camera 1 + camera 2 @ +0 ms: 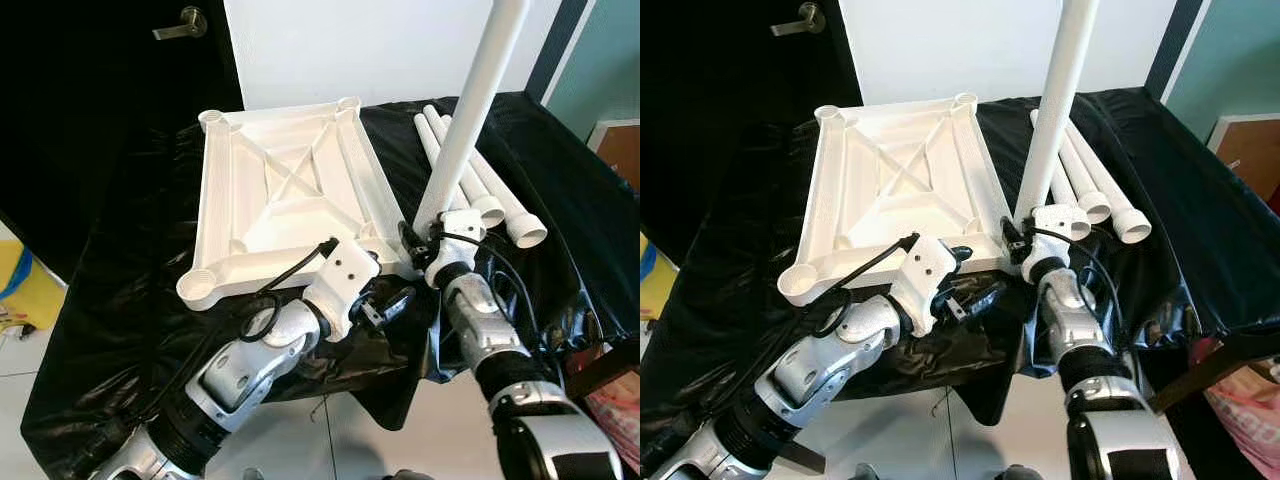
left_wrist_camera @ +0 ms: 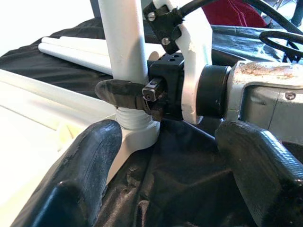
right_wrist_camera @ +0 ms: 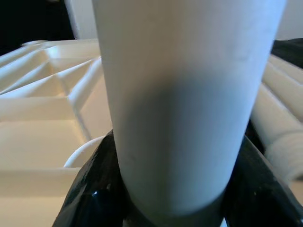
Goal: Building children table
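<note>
The right gripper [image 1: 428, 232] is pinching a white table leg [image 1: 470, 110] low on its shaft, its black fingers [image 2: 120, 93] wrapping the tube just above the threaded end. The leg is standing nearly upright, leaning slightly, with its threaded foot sitting in the near right corner socket [image 2: 137, 135] of the white tabletop [image 1: 285, 195]. That tabletop is lying upside down on a surface draped in black plastic sheet [image 1: 120, 330], its ribbed underside facing up. The left gripper [image 1: 385, 305] is hovering just beside that same corner, over the sheet, with its two fingers [image 2: 90, 165] spread apart and holding nothing. Three more white legs [image 1: 480, 185] are lying side by side on the sheet to the right of the tabletop. A dark door with a lever handle [image 1: 182, 22] is standing behind.
</note>
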{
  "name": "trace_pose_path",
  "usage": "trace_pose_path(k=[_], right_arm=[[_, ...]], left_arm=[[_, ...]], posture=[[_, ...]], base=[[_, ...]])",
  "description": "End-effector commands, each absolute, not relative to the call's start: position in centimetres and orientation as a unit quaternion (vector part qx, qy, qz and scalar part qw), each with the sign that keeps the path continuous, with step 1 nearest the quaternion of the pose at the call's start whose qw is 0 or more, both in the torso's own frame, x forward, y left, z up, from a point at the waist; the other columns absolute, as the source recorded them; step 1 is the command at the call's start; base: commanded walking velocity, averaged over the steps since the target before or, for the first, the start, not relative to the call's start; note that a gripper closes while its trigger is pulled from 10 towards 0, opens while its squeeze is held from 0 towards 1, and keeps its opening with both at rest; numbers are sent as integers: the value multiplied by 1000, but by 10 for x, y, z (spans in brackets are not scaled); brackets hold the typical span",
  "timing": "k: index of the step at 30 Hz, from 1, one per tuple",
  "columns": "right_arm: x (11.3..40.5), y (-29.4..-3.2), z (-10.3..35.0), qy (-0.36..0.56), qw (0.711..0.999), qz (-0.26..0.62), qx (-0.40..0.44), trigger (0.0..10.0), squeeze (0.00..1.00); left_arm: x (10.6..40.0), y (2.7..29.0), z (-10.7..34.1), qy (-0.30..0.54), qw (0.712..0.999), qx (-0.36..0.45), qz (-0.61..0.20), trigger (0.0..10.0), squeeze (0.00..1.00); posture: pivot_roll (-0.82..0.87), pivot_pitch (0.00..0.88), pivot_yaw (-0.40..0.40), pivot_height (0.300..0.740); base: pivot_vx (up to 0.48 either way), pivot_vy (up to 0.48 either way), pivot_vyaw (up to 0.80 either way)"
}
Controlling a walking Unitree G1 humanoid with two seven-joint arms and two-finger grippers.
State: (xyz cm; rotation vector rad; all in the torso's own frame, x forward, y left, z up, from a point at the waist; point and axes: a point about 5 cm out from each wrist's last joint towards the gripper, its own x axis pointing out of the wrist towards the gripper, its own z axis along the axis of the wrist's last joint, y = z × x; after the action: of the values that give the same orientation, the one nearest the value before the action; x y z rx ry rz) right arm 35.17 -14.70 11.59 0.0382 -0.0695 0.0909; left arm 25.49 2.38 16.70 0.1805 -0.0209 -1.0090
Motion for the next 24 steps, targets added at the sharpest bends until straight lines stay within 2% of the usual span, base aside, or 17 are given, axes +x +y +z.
trace_pose_path(k=[1, 3, 7, 24], right_arm=[[340, -149, 90, 21, 998, -24, 51, 10000, 0], [336, -138, 90, 16, 995, -69, 64, 10000, 0], [336, -125, 97, 6, 996, -59, 71, 10000, 0], [332, -129, 105, -12, 995, -76, 60, 10000, 0]], left_arm=[[246, 22, 164, 2, 830, 90, -551, 10000, 0], [246, 22, 164, 3, 832, 89, -548, 10000, 0], [246, 21, 165, 3, 832, 88, -548, 10000, 0], [246, 20, 164, 3, 833, 88, -547, 10000, 0]], posture=[[-34, 59, 8, 740], [-33, 62, 7, 740], [-36, 63, 9, 740], [-44, 68, 9, 740]], base=[[0, 0, 0], [0, 0, 0], [0, 0, 0], [0, 0, 0]])
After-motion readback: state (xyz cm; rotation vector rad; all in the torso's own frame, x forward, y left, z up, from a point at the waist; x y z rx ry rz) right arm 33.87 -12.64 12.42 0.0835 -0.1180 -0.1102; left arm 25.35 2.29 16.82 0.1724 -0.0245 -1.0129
